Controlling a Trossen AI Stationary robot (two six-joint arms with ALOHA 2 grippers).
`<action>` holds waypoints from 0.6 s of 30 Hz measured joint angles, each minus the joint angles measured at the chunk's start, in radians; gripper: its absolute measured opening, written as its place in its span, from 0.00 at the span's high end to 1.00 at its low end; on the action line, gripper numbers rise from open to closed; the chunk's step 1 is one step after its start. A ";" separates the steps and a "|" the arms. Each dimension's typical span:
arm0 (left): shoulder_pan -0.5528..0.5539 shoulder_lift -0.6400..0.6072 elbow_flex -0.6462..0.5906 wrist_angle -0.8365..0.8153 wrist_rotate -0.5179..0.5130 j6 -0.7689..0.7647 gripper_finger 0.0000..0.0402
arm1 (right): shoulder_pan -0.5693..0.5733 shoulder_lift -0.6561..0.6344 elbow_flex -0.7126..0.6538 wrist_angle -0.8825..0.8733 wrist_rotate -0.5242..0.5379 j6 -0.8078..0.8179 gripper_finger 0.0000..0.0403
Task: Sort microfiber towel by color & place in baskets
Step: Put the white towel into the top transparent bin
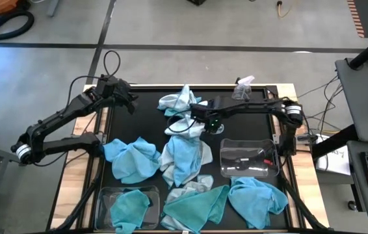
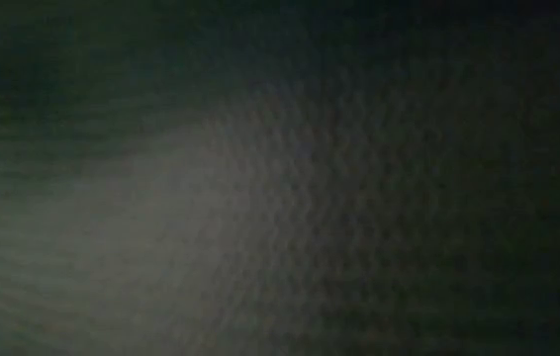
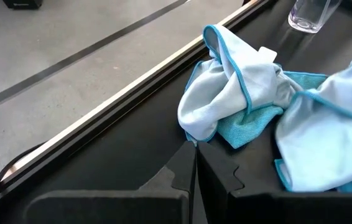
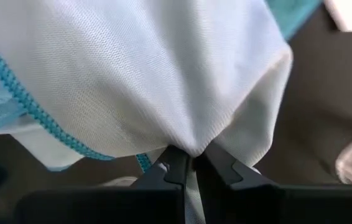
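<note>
1. My right gripper (image 4: 191, 163) is pinched fully together on a fold of a pale whitish towel (image 4: 138, 74) with teal stitched edging, at the table's middle, toward the far side.
2. My left gripper (image 3: 194, 163) is closed on nothing, hovering at the far left corner of the table (image 1: 148, 104).
3. The towels are soft, crumpled and finely woven. A pale and teal heap (image 1: 179, 101) lies far centre, and other cloths are spread over the near half.
4. Two clear bins with rounded corners: the near-left one (image 1: 106, 198) holds a teal cloth (image 1: 131, 208); the right one (image 1: 249, 159) holds none.
5. A clear spray bottle (image 1: 242, 88) stands near the far edge.
6. Bare black surface is open along the far left; the low view shows only darkness.
</note>
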 joint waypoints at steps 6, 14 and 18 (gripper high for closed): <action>0.000 0.000 0.000 0.001 0.000 0.000 1.00 | 0.001 -0.120 0.000 -0.031 0.012 0.084 0.97; 0.000 0.000 -0.001 0.032 0.000 -0.015 1.00 | 0.004 -0.267 0.000 -0.046 0.025 0.207 0.97; 0.000 0.000 -0.001 0.034 0.000 -0.015 1.00 | 0.024 -0.305 0.000 -0.124 0.027 0.283 0.97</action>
